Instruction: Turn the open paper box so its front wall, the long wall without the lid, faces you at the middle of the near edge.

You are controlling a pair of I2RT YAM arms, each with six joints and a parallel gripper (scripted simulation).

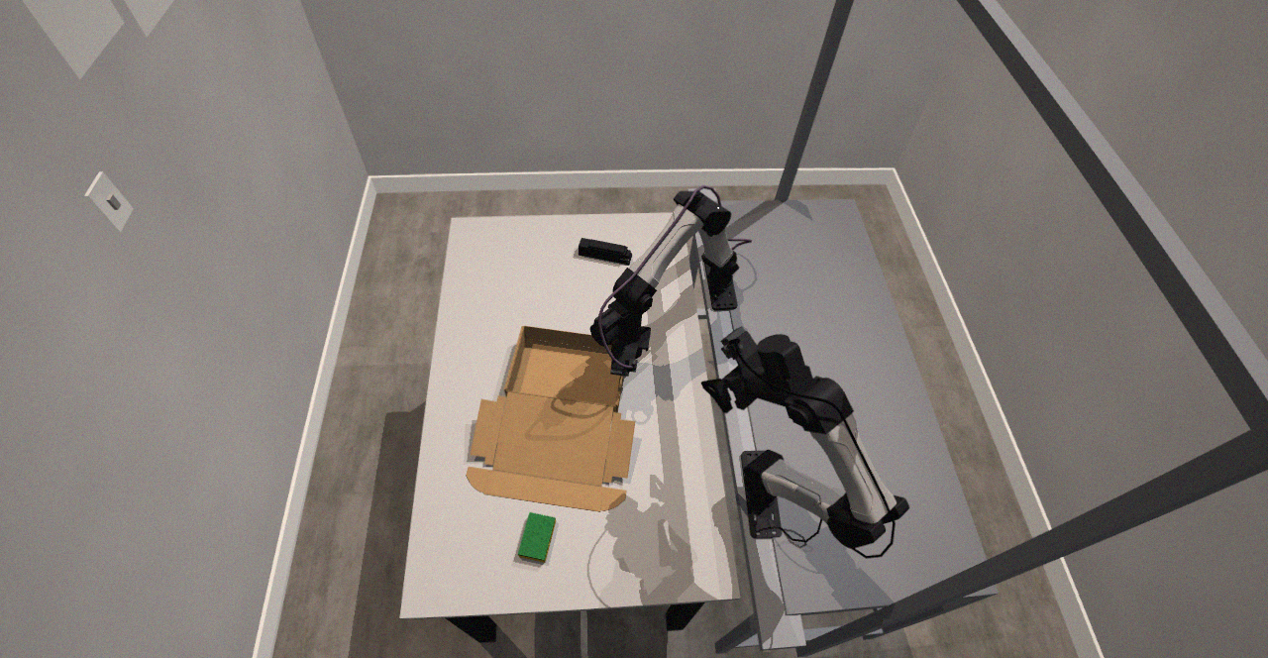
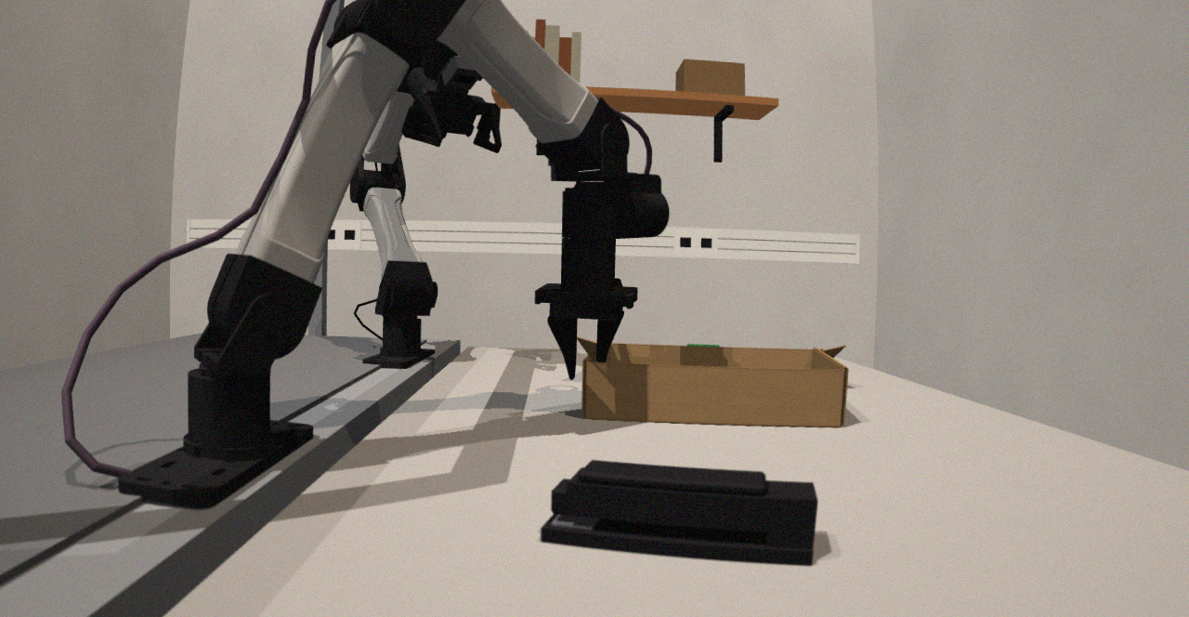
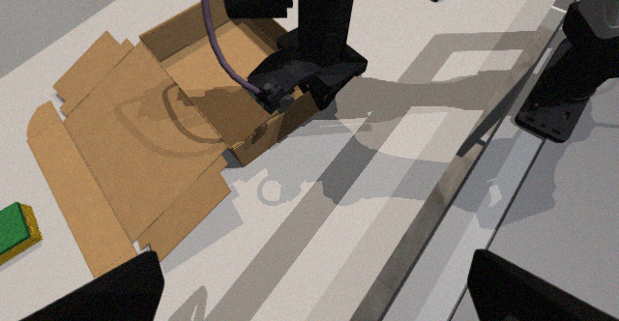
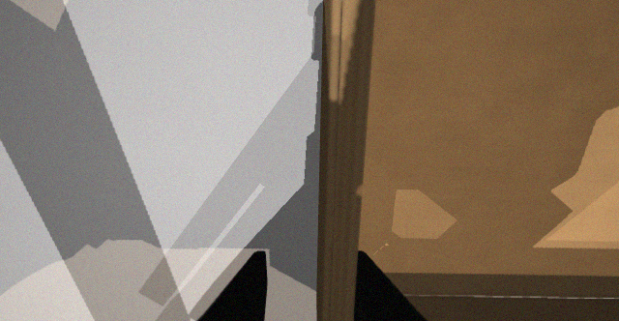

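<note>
The open paper box (image 1: 545, 370) (image 3: 203, 70) stands folded on the table. Its long front wall (image 1: 567, 340) (image 2: 723, 393) faces the stapler, and a short wall (image 3: 290, 120) (image 4: 340, 166) faces the robot. The lid (image 1: 549, 441) (image 3: 131, 157) hangs open toward the green block, with side flaps (image 1: 482, 428) (image 1: 620, 447) spread nearly flat. My right gripper (image 2: 586, 368) (image 4: 309, 266) is partly open, pointing down, with its fingers on either side of the near short wall. My left gripper (image 1: 719, 369) (image 3: 314, 265) is wide open and empty, raised above the table's near edge.
A green block (image 1: 537, 537) (image 3: 14, 226) lies beyond the lid's end flap. A black stapler (image 1: 604, 251) (image 2: 681, 521) lies on the opposite side of the box. A strip of table separates the box from the near edge.
</note>
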